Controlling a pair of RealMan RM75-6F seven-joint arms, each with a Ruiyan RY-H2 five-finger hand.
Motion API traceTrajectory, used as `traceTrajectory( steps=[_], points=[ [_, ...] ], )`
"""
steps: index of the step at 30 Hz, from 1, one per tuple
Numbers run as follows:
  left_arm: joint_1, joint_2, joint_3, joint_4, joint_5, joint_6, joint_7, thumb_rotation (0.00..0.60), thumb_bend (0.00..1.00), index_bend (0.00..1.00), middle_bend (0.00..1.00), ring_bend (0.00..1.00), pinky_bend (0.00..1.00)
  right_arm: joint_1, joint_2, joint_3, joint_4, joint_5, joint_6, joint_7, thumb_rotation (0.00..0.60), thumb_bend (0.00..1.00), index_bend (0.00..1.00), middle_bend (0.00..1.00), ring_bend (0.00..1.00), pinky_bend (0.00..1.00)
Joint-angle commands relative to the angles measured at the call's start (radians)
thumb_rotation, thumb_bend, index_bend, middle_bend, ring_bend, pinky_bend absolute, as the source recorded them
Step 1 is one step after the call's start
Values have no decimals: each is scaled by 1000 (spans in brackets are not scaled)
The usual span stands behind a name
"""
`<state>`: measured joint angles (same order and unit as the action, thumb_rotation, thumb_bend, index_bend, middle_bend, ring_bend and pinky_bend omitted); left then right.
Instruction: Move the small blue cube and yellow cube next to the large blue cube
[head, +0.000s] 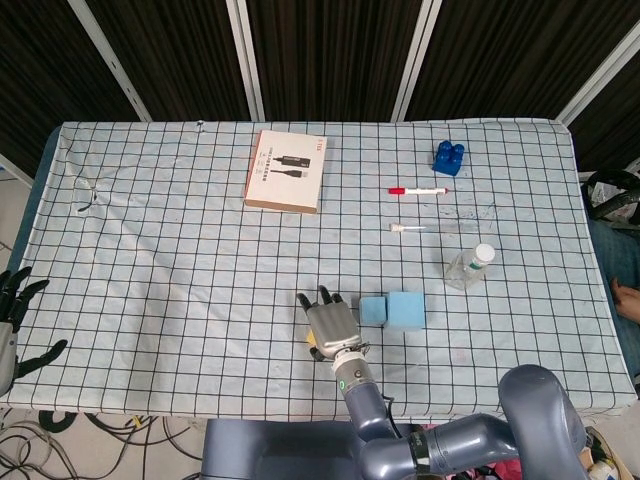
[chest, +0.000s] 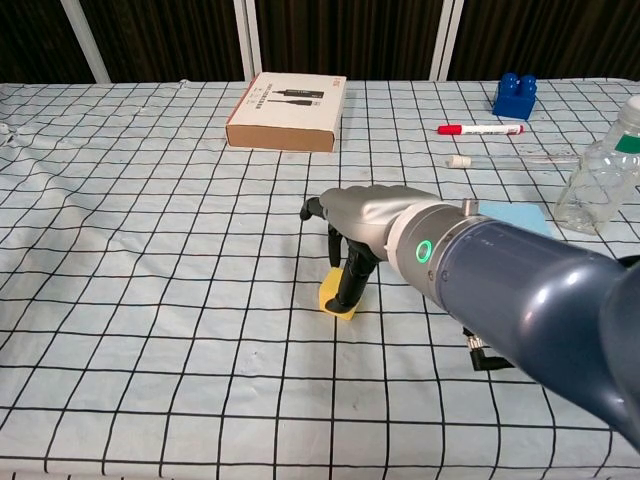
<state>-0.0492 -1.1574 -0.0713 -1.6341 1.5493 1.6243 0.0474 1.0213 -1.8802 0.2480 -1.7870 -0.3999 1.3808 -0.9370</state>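
Right robot hand (head: 329, 328) is over the yellow cube (chest: 337, 302) near the front edge of the counter (head: 180, 250), its fingers (chest: 352, 278) reaching down and touching the cube; whether they really grip it, I cannot tell. Just right of this robot hand lies the small blue cube (head: 372, 311), touching the large blue cube (head: 405, 310). Further right stands a clear bottle (head: 468, 266). At the far side are a red marker (head: 418, 190), a blue toy brick (head: 448, 156) and a flat cardboard box (head: 285, 170). Left robot hand (head: 14, 320) hangs beside the left edge of the counter, fingers spread, holding nothing.
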Motion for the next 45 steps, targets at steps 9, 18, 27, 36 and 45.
traceTrajectory(
  steps=[9, 18, 27, 36, 45],
  points=[
    [3, 2, -3, 1, -4, 4, -5, 600, 113, 203, 71, 0, 0, -17, -41, -26, 78, -72, 6, -6, 600, 185, 83, 347, 0, 146],
    [6, 2, -4, 1, -3, 8, -5, 600, 113, 203, 71, 0, 0, -43, -30, -39, 78, -96, -10, -21, 600, 185, 82, 355, 0, 146],
    [6, 1, -6, 2, -5, 7, -2, 600, 113, 203, 71, 0, 0, -73, -11, -43, 67, -130, -31, -1, 600, 191, 87, 405, 0, 146],
    [7, 0, -7, 3, -7, 6, 0, 600, 113, 205, 71, 0, 0, -85, -16, -47, 72, -145, -58, 3, 600, 198, 97, 429, 0, 146],
    [7, -1, -8, 5, -8, 7, 3, 600, 113, 207, 70, 0, 0, -95, -30, -46, 97, -169, -63, 16, 600, 198, 115, 447, 8, 146]
  ],
)
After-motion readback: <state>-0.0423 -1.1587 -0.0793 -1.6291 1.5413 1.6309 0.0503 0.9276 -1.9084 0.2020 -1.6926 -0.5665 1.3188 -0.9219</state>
